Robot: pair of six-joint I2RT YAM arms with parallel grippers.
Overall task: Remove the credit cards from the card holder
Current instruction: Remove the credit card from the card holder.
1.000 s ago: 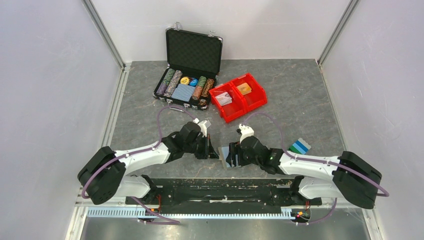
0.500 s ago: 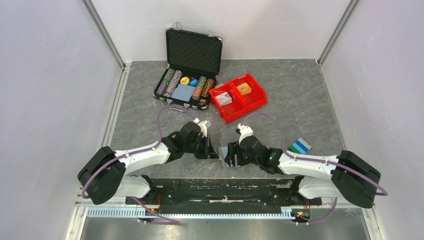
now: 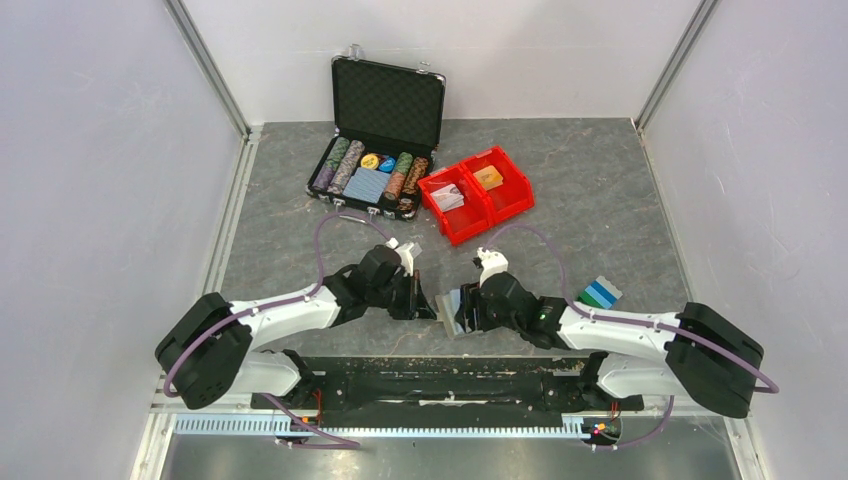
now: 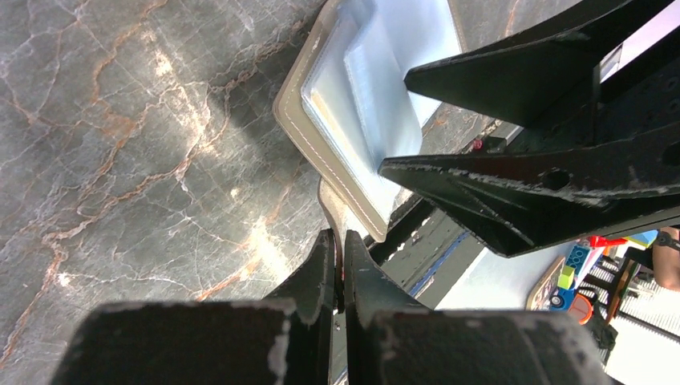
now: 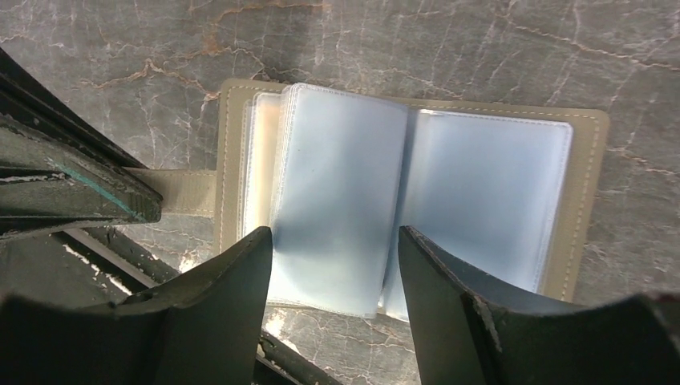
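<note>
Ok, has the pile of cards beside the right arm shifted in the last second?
No. The card pile sits where it was, in the same place below and to the right of the red bins in the top view.

Inside, the card holder [image 5: 449, 180] is glossy translucent plastic.

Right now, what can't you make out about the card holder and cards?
- Right wrist: card holder sleeves are cloudy, any card inside is unreadable; right gripper fingers cover their near edge.
- Top external: left gripper and right gripper hide most of it.
- Left wrist: frame edge and right fingers cut it off.
- Top external: credit cards too small to count.
</note>
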